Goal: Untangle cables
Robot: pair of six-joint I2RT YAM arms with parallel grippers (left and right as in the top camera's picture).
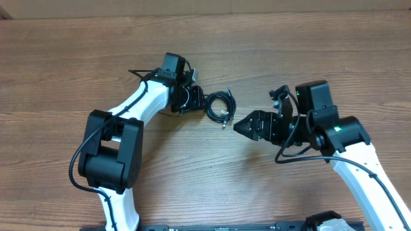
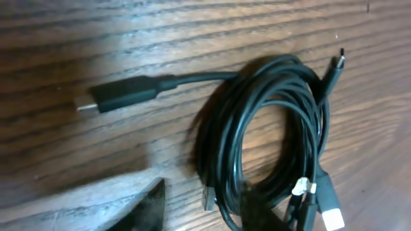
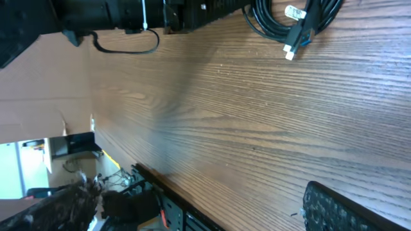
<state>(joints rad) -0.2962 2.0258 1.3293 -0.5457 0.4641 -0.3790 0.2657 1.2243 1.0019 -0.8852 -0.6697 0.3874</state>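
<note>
The cables (image 1: 218,106) lie as one small coil of thin black cords on the wooden table (image 1: 192,167), between my two arms. In the left wrist view the coil (image 2: 221,138) fills the right half, with one black plug (image 2: 122,95) stretched out to the left and a white-tipped plug (image 2: 331,215) at the lower right. My left gripper (image 1: 198,101) (image 2: 205,212) straddles the coil's left strands: one finger (image 2: 149,208) stands outside, the other inside the loop, with bare table showing beside the strands. My right gripper (image 1: 244,126) hangs open just right of the coil, holding nothing.
In the right wrist view the cables (image 3: 289,19) lie at the top, under the left arm (image 3: 128,13), and both right fingers show at the bottom. The table's front edge with a black rail (image 3: 180,199) runs at the lower left.
</note>
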